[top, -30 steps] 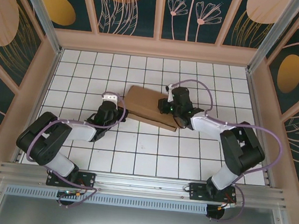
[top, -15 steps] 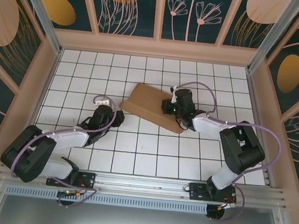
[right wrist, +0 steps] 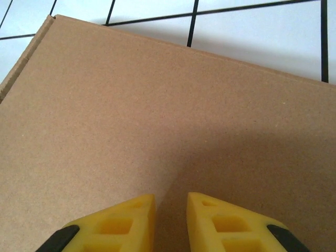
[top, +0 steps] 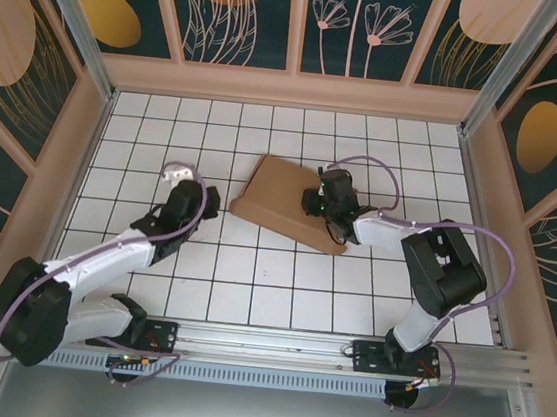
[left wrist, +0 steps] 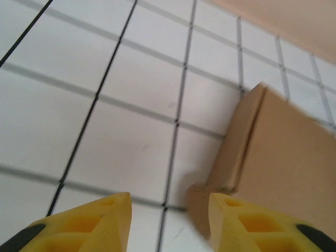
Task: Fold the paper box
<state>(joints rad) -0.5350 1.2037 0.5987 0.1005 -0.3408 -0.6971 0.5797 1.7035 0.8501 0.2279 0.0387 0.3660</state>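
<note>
Left gripper (left wrist: 169, 202): spread, yellow fingertips (left wrist: 113, 207) apart over bare tile, pinching nothing. Just ahead and to the right of it, one corner of the plain brown cardboard paper box (left wrist: 283, 157), lid down but front flap still untucked, lying clear of both fingers. Behind the gripper, a long low reach: forearm stretched out flat above the floor, elbow and base back at the near left, purple cable (top: 93, 248) trailing along the arm.

Right gripper (right wrist: 170, 202): barely parted, only a narrow slit between the yellow tips and nothing inside it. Poised right over the box's top face; impossible to tell whether touching. Directly beneath and ahead, smooth brown board, its far edge and left-hand corner against the tiles. Behind the gripper, forearm low, elbow folded high toward the right wall.

Beyond both: white tiled floor (top: 252, 266) ruled with black grid lines, pale beige framing, dark teal wall panels (top: 242, 38) printed with pink leaves and orange discs, and an aluminium rail (top: 263, 343) carrying the two bases.
</note>
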